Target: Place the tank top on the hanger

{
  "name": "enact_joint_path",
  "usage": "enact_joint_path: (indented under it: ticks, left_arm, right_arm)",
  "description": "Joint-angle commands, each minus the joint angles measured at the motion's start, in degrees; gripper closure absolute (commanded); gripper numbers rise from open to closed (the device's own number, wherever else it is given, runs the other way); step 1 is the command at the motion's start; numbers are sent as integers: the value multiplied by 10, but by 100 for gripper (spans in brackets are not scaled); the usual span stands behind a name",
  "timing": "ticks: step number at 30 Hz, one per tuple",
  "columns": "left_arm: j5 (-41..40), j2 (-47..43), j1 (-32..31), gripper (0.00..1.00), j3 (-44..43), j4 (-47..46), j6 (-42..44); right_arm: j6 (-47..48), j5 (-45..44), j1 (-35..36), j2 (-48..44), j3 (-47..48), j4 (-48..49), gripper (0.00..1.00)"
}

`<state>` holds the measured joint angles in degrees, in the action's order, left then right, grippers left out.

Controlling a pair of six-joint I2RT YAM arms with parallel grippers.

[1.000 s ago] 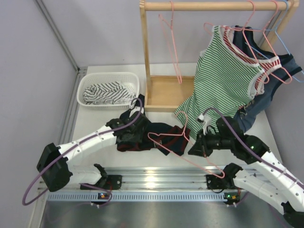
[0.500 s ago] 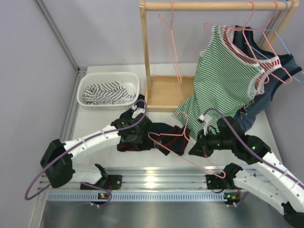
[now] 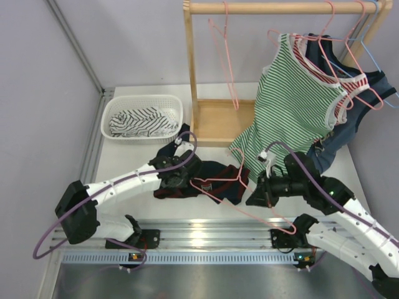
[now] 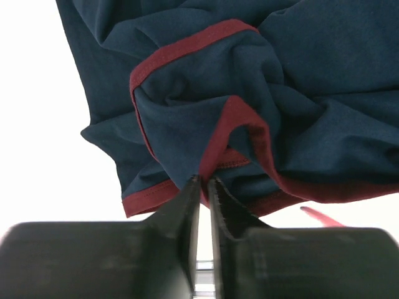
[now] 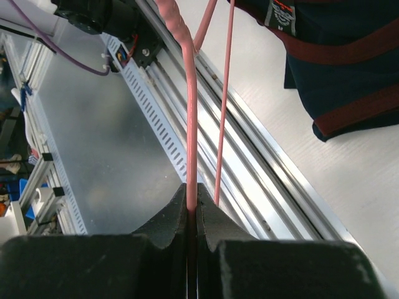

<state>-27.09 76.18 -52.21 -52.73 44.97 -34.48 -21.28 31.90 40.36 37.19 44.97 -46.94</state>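
The navy tank top with maroon trim lies crumpled on the table between the arms. My left gripper is at its left side, shut on a fold of maroon trim, with navy cloth bunched above the jaws. My right gripper is shut on the pink wire hanger and holds it tilted over the tank top's right edge. In the right wrist view the wire runs straight out of the closed jaws, and the tank top's hem shows at the upper right. The lettering is visible.
A white basket with striped cloth stands at the back left. A wooden rack carries an empty pink hanger, a green striped top, a plain navy top and a light blue hanger. An aluminium rail runs along the near edge.
My left gripper has closed on the tank top, hardly moving from its place. The hanger's left tip has shifted slightly left and down. The right arm has barely moved.
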Motion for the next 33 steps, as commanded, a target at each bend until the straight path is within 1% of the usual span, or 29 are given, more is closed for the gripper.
enact_joint_path:
  ticks: [1,2,3,5,10,13,16,17,18,21,24,25,33]
  left_arm:
    - [-27,7,-8,87,-19,-5,1]
    - [-29,8,-10,90,-20,-5,2]
    - [-30,7,-10,95,-21,-6,3]
    - [-31,6,-11,100,-25,-2,3]
    - [-31,2,-15,100,-32,5,4]
    - [-30,-3,-17,100,-37,7,4]
    - [-31,-8,-18,100,-42,19,2]
    - [-32,-12,-18,100,-45,20,0]
    - [-31,-14,-19,100,-46,24,-1]
    - [-31,-24,-19,100,-55,35,-6]
    - [-27,-30,-19,100,-67,42,-8]
    - [-27,-31,-19,100,-72,47,-8]
    - [-27,-41,-19,100,-98,57,-13]
  right_arm:
    - [-18,33,8,-6,-10,52,100]
    - [-23,39,9,-7,-14,58,100]
    - [-29,40,9,-5,-17,64,100]
    - [-34,40,12,-3,-23,76,100]
    - [-41,23,24,13,-30,93,100]
    - [-54,22,27,26,-44,137,100]
    - [-59,-6,31,45,-52,178,100]
    - [-58,-8,31,54,-55,190,100]
    - [-60,-8,32,60,-59,221,100]
    - [-59,-9,33,102,-63,258,100]
    - [-60,-19,35,123,-66,299,100]
    - [-61,-20,35,129,-68,326,100]
    - [-84,7,39,202,-81,458,100]
